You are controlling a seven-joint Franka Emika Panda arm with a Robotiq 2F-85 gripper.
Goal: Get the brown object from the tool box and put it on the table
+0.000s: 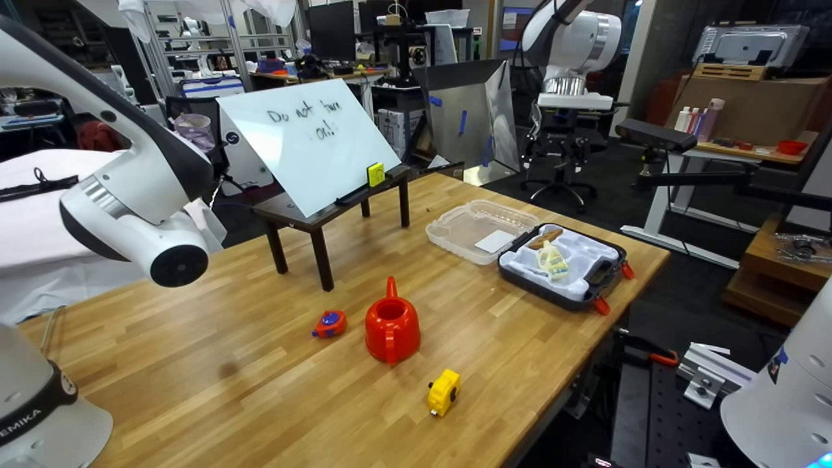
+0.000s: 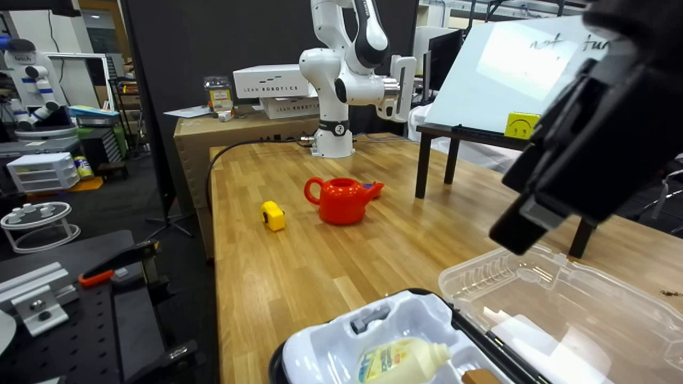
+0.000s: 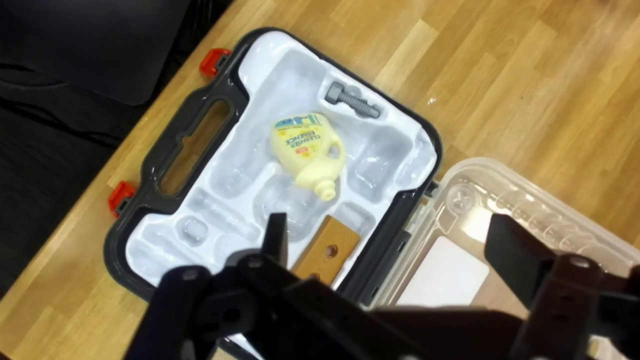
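My pincer (image 3: 392,245) is spread wide and holds nothing; the brown block (image 3: 320,256), oblong and round-holed, lies inside the toolbox (image 3: 115,251), on glossy white lining (image 3: 250,190).

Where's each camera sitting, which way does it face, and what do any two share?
Wrist view: above the tool box, looking down; the open gripper enters from the bottom.
In an exterior view: raised, looking across the table toward the whiteboard; the robot's arm shows upper right.
In an exterior view: close to the tool box, facing a second arm; the gripper looms near, blurred, at right.
Both exterior views share the red teapot and whiteboard.
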